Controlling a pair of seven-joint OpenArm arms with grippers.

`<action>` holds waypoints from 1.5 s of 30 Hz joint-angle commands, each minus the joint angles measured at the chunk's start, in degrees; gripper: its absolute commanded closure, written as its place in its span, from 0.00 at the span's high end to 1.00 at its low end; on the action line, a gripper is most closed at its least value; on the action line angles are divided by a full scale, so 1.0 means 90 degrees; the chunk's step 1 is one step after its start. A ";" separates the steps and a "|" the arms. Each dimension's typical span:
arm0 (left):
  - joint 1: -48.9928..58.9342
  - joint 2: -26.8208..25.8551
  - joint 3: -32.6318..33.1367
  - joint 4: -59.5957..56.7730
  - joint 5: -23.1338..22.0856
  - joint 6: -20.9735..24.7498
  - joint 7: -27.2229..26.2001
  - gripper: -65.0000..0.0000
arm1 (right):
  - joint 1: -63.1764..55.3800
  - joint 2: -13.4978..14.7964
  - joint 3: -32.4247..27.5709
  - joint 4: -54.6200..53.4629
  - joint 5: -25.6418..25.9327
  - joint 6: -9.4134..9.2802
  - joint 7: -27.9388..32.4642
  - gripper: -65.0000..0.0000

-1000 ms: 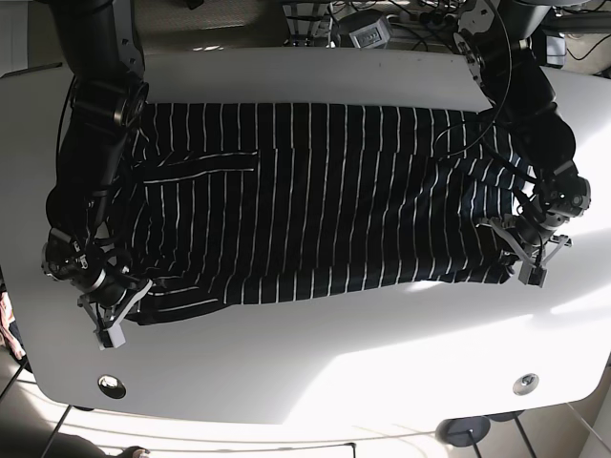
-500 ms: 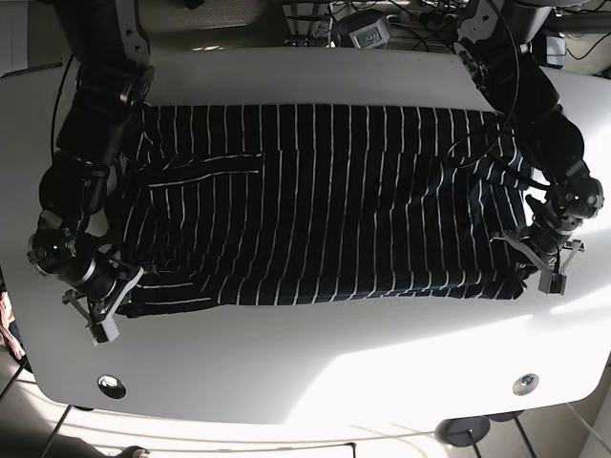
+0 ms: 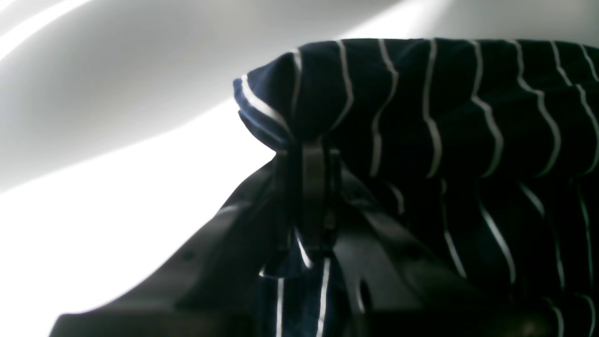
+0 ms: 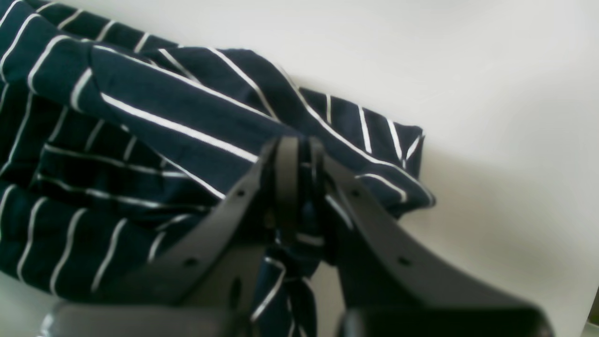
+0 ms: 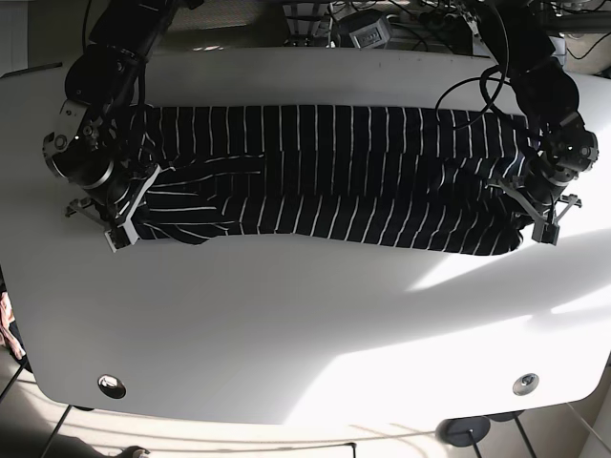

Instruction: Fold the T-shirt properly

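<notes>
The navy white-striped T-shirt [image 5: 325, 191] lies as a long band across the far half of the white bench [image 5: 305, 334], reaching nearly from one side edge to the other. The left gripper [image 5: 539, 221] has its jaws clenched on the shirt's near corner (a bunched fold pokes out above them in the left wrist view). The right gripper [image 5: 119, 227] pinches the opposite near corner, jaws clamped on layered cloth.
</notes>
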 commanded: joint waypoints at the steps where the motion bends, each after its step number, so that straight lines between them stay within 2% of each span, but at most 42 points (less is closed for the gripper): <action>1: 0.0151 -0.0100 -0.0095 0.0371 -0.0086 0.0016 -0.0183 0.01 | -0.0128 0.0047 0.0031 0.0174 0.0038 -0.0011 0.0094 0.03; 4: 0.0464 -0.0051 -0.0222 0.0596 -0.0184 0.0016 -0.0183 0.01 | -0.0372 0.0047 0.0031 0.0203 0.0038 -0.0011 0.0094 0.03; 6: 0.0728 -0.0041 -0.0369 0.0723 -0.0487 0.0016 -0.0173 0.01 | -0.0568 0.0047 0.0060 0.0213 0.0038 -0.0011 0.0094 0.03; 8: 0.1001 -0.0041 -0.0417 0.0889 -0.0623 0.0016 -0.0173 0.01 | -0.0695 0.0047 0.0412 0.0213 0.0174 -0.0011 0.0084 0.03; 11: 0.1353 -0.0031 -0.0417 0.1182 -0.0623 0.0016 -0.0173 0.01 | -0.0958 0.0106 0.0598 0.0213 0.0800 -0.0011 0.0074 0.03; 20: 0.2046 -0.0031 -0.0437 0.1290 -0.0614 0.0016 -0.0164 0.02 | -0.1281 0.0086 0.0598 0.0164 0.0848 -0.0011 0.0104 0.05; 21: 0.2066 -0.0041 -0.0427 0.1290 -0.0594 0.0016 0.0041 0.05 | -0.1291 0.0086 0.0598 0.0164 0.0848 -0.0011 0.0104 0.10; 22: 0.2046 -0.0041 -0.0427 0.1280 -0.0594 0.0016 0.0266 0.12 | -0.1291 0.0086 0.0598 0.0164 0.0848 -0.0011 0.0104 0.18; 24: 0.2036 -0.0051 -0.0427 0.1290 -0.0594 0.0016 0.0608 0.32 | -0.1291 0.0076 0.0607 0.0174 0.0868 -0.0011 0.0123 0.37; 26: 0.2017 -0.0041 -0.0671 0.1495 -0.0633 0.0016 0.0657 0.58 | -0.1281 0.0057 0.0764 0.0203 0.0927 -0.0011 0.0123 0.63; 27: 0.1958 -0.0041 -0.0720 0.1651 -0.0702 0.0016 0.0667 0.62 | -0.1271 0.0057 0.0774 0.0203 0.0927 -0.0011 0.0123 0.69; 29: 0.1919 -0.0051 -0.0779 0.1837 -0.1170 0.0016 0.0667 0.63 | -0.1242 0.0057 0.0774 0.0203 0.0927 -0.0011 0.0123 0.71; 31: 0.1900 -0.0432 -0.0779 0.1827 -0.1952 0.0016 0.0667 0.63 | -0.1232 0.0057 0.0744 0.0203 0.0927 -0.0011 0.0133 0.68; 33: 0.1655 -0.0617 -0.0730 0.1641 -0.2264 0.0016 0.0667 0.63 | -0.1183 0.0047 0.0744 0.0203 0.0927 -0.0011 0.0143 0.69; 34: 0.1402 -0.0617 -0.0730 0.1475 -0.2245 0.0016 0.0686 0.63 | -0.1134 0.0037 0.0744 0.0183 0.0956 -0.0011 0.0172 0.69; 35: 0.1118 -0.0627 -0.0730 0.1270 -0.2137 0.0226 0.0803 0.63 | -0.1134 0.0037 0.0744 0.0174 0.1044 -0.0011 0.0211 0.69; 37: 0.0278 -0.0637 -0.0730 0.0518 -0.1620 0.0401 0.1233 0.63 | -0.1144 0.0037 0.0774 0.0164 0.1220 -0.0011 0.0250 0.69; 40: -0.0357 -0.0637 -0.0554 -0.0410 -0.0877 0.0392 0.1272 0.63 | -0.1134 0.0037 0.0754 0.0164 0.1268 -0.0011 0.0250 0.69; 42: -0.0484 -0.0647 -0.0154 -0.0850 -0.0770 0.0392 0.1272 0.63 | -0.1125 0.0037 0.0754 0.0164 0.1278 -0.0011 0.0250 0.69; 45: -0.0464 -0.0647 0.0071 -0.1055 -0.0780 0.0392 0.1272 0.63 | -0.1125 0.0018 0.0774 0.0164 0.1278 -0.0011 0.0260 0.69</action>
